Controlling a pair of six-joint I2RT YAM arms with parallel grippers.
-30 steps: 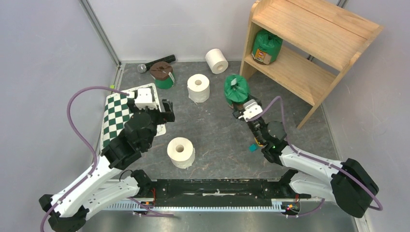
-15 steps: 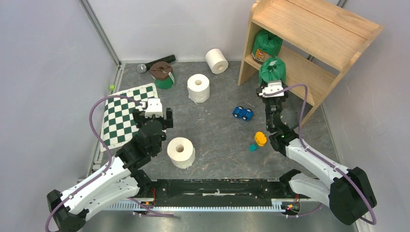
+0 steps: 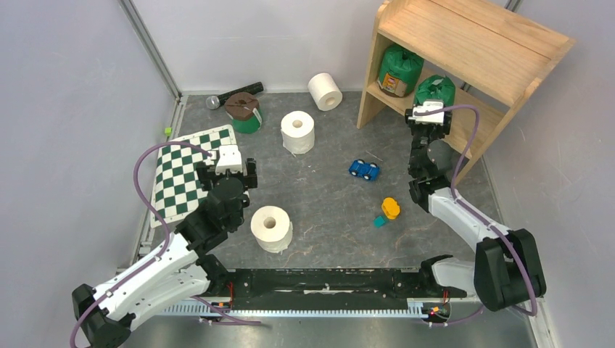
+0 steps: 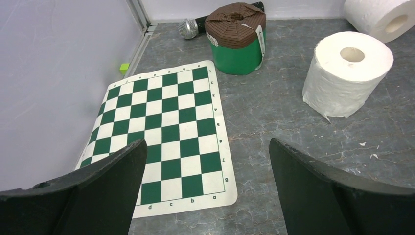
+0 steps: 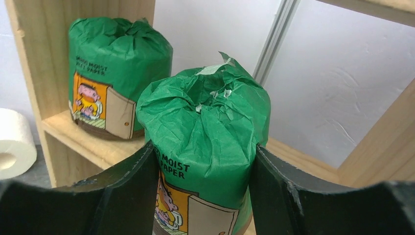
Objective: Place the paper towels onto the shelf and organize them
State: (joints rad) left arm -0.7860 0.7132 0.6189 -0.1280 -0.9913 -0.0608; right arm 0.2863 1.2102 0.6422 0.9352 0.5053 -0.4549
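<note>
Wrapped roll [image 3: 400,70] on shelf [image 3: 471,32] lwr tier, 2nd wrapped roll [image 3: 435,90] just R of it; mat [image 3: 190,177] far L.

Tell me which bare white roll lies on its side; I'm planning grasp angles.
The roll by the back wall, beside the shelf: its core faces sideways. The centre roll and near roll stand core-up.

Shelf [image 3: 464,65]: light wood, two tiers.
Shelved roll [image 3: 400,69]: green, upright, lower tier.
Held roll [image 5: 205,132]: green, upright in my right hand [image 5: 201,149], beside it.
Brown-topped roll [image 3: 243,114]: green, upright, table [image 3: 326,196].
Far white roll [image 3: 325,90]: on side.
Mid white roll [image 3: 298,132], near white roll [image 3: 272,228]: upright.
</note>
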